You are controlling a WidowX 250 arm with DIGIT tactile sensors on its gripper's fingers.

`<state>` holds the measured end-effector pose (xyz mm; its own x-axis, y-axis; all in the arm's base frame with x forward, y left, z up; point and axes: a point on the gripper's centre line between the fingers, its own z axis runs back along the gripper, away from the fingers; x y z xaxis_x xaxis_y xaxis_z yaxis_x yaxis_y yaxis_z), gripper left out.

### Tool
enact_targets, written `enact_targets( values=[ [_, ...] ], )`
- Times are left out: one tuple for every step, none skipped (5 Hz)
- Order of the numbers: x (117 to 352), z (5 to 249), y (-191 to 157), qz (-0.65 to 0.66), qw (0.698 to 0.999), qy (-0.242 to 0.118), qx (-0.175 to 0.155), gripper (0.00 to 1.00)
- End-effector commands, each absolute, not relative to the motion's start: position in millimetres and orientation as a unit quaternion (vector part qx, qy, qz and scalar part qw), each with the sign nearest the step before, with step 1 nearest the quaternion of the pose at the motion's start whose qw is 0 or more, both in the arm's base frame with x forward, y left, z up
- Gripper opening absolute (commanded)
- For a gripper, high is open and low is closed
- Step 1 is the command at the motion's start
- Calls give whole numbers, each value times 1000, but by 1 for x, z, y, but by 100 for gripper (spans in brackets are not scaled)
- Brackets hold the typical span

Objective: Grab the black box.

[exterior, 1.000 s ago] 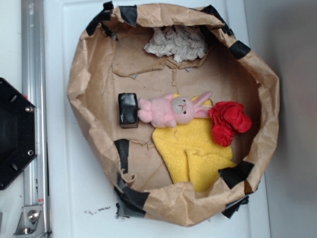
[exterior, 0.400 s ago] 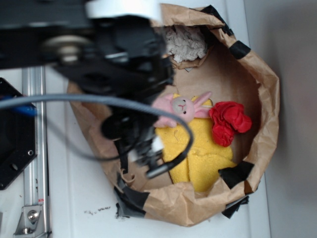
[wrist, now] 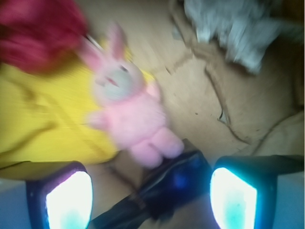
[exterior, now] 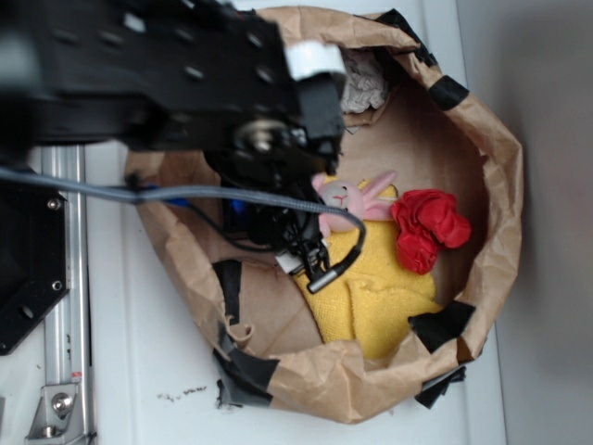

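two gripper fingers (wrist: pixel 69 198) glow white at the bottom of the wrist view, and we see them spread wide apart, holding nothing. the gripper (wrist: pixel 151 200) hangs right over the black box (wrist: pixel 174 186), which sits between the two fingers, closer to the one on the right side of the picture, with a gap on each side. the box is shiny and dark, and the feet of the pink bunny (wrist: pixel 128 112) seem to touch its top edge, but the picture is too blurry for us to be sure. the bunny lies partly on the yellow cloth (wrist: pixel 43 114), with a red cloth (wrist: pixel 38 33) by its ears and a crumpled gray paper (wrist: pixel 238 28) farther off. from above, we see the big black arm (exterior: pixel 157 74) cover the left side of the brown paper bag (exterior: pixel 491 167), so the box is hidden there. the bag sits on the white desk (exterior: pixel 148 352), next to a black plate (exterior: pixel 28 269).
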<state>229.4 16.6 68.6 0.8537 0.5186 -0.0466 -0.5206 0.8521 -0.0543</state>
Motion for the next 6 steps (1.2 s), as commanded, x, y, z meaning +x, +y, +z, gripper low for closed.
enact_targets(
  values=[
    [212, 24, 18, 263, 964, 47, 4, 100],
    [214, 10, 20, 275, 959, 68, 19, 100],
    [211, 10, 19, 281, 957, 72, 18, 0],
    [209, 18, 21, 264, 962, 66, 9, 0],
    [208, 51, 18, 242, 970, 31, 1, 0],
    [200, 100, 17, 219, 975, -39, 5, 100]
  ],
)
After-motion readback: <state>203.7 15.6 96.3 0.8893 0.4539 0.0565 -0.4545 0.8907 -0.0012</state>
